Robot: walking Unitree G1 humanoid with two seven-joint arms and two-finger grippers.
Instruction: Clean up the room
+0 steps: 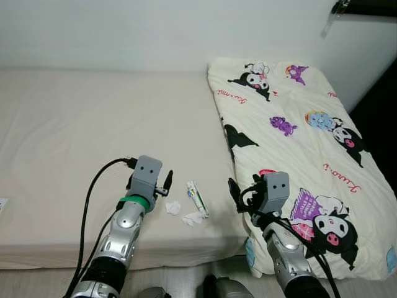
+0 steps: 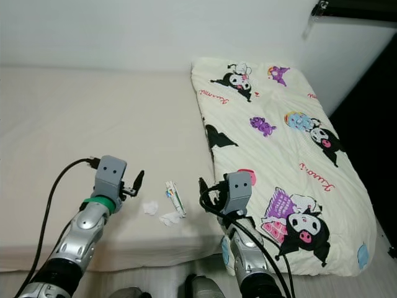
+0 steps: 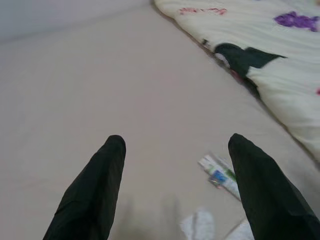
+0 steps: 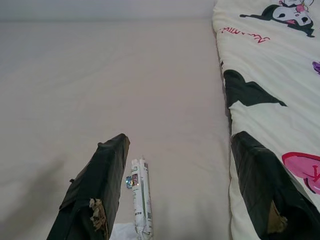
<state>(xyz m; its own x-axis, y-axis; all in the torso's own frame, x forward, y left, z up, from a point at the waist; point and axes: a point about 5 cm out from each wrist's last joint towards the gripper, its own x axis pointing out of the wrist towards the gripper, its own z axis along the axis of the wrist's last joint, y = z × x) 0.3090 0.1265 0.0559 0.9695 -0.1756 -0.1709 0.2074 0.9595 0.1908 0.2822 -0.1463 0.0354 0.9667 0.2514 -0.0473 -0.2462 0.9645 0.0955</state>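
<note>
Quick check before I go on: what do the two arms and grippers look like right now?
Both arms are silver with grey boxy wrist units. The left gripper has black fingers, a green wrist band and a looping black cable. The right gripper has black fingers with scuffed pads and bundled black cables.

Even, soft indoor light, faint shadows; head views sharp (wrist views slightly blurred).

The left gripper [image 3: 175,145] hangs over the beige bed [image 3: 100,85], fingers [image 3: 92,190] spread wide. Between them lie a small white wrapper [image 3: 220,176] and crumpled tissue [image 3: 197,225]. The cartoon-print blanket [image 3: 260,45] lies farther right.
</note>
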